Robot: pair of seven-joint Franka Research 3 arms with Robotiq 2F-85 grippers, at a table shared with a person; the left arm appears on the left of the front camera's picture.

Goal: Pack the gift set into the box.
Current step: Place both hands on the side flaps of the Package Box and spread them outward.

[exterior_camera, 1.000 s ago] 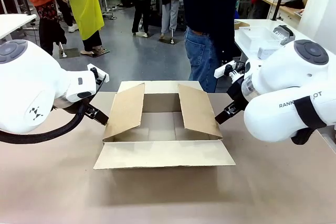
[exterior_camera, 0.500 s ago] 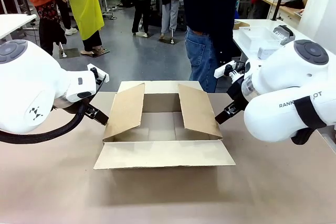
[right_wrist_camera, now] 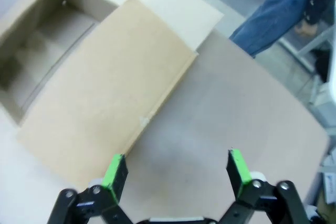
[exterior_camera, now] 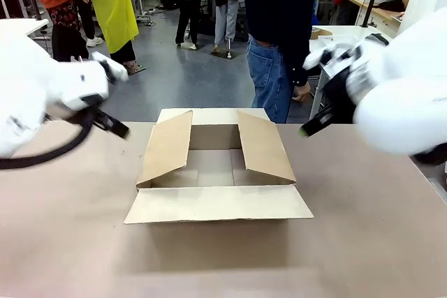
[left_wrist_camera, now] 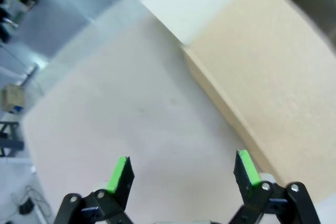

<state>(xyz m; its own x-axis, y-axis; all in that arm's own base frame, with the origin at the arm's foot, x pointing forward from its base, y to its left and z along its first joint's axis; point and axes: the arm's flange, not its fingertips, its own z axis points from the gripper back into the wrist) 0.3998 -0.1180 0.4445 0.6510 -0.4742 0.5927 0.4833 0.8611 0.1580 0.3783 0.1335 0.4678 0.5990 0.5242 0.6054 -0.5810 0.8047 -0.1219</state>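
Flanking the box (exterior_camera: 216, 204) with left gripper (left_wrist_camera: 182, 160) and right gripper (right_wrist_camera: 176, 161), both spread wide, holding nothing; lying dead centre between them, long axis arm to arm, neither nearer

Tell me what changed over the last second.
Both arms swung up and outward: the left gripper and right gripper drew away from the side flaps of the box, both open and empty. The box and the person behind it stayed put.
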